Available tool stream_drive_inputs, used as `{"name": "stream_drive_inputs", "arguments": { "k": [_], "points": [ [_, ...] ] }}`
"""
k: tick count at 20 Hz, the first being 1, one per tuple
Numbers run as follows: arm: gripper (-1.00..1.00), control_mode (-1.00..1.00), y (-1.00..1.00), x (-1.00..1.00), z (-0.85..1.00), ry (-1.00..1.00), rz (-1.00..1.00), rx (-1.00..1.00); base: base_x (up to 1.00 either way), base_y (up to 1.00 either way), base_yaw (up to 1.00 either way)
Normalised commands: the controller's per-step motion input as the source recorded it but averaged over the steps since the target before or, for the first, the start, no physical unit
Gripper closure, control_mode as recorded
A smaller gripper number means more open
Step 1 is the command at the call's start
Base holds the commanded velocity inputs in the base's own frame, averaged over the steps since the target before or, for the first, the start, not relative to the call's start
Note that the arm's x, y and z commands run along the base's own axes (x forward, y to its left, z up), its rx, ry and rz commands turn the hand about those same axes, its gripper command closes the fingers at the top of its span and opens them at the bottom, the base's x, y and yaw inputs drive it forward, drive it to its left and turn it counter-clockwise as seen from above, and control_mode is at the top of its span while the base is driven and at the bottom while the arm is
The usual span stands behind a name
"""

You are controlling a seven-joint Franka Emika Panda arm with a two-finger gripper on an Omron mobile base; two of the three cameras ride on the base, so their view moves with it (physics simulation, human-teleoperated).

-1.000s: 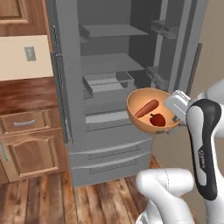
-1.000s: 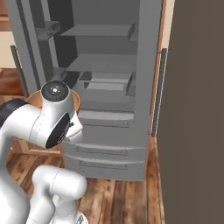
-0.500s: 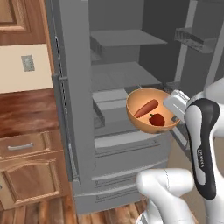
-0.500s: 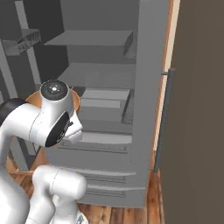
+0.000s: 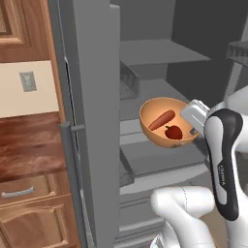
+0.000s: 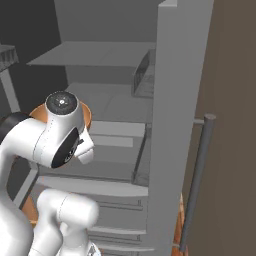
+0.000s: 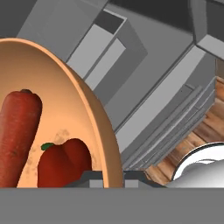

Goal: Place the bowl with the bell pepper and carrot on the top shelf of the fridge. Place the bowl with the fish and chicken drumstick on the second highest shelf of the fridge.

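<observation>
My gripper [image 5: 193,117] is shut on the right rim of the bowl with the bell pepper and carrot [image 5: 164,130], an orange-tan bowl held level in front of the open fridge. Inside it lie the carrot [image 5: 161,119] and the dark red bell pepper [image 5: 173,132]. In the hand view the gripper [image 7: 109,178] pinches the bowl's rim [image 7: 98,122], beside the carrot [image 7: 17,135] and the bell pepper [image 7: 65,164]. The top shelf [image 5: 160,51] is above the bowl, and the second highest shelf [image 5: 155,92] lies just behind it. The bowl with the fish and chicken drumstick is out of view.
The left fridge door [image 5: 92,111] stands open close by, with its handle [image 5: 71,145]. The right door [image 6: 180,115] and its handle [image 6: 197,175] stand open on the other side. A grey drawer [image 5: 160,157] sits below the bowl. Wooden cabinets [image 5: 29,193] are to the left.
The base has driven closer to the fridge, so the shelves loom larger in both base views. The bowl stays gripped in the same place relative to the arm.
</observation>
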Motion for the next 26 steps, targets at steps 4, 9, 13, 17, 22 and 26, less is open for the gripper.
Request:
{"name": "stream_drive_inputs", "arguments": {
  "k": [4, 9, 13, 17, 22, 26],
  "points": [
    [1.00, 1.00, 0.00, 0.00, 0.00, 0.00, 0.00, 0.00, 0.75, 0.00, 0.00],
    [1.00, 1.00, 0.00, 0.00, 0.00, 0.00, 0.00, 0.00, 0.38, 0.00, 0.00],
    [1.00, -1.00, 0.00, 0.01, 0.22, -0.03, -0.04, 0.00, 0.00, 0.00, 0.00],
    [1.00, -1.00, 0.00, -0.04, 0.69, -0.07, -0.15, 0.00, 0.00, 0.00, 0.00],
    [1.00, -1.00, -0.01, -0.04, 0.83, -0.03, -0.12, 0.11, 0.00, 0.00, 0.00],
    [1.00, -1.00, -0.02, -0.21, 0.44, -0.16, 0.00, 0.13, 0.00, 0.00, 0.00]
  ]
}}
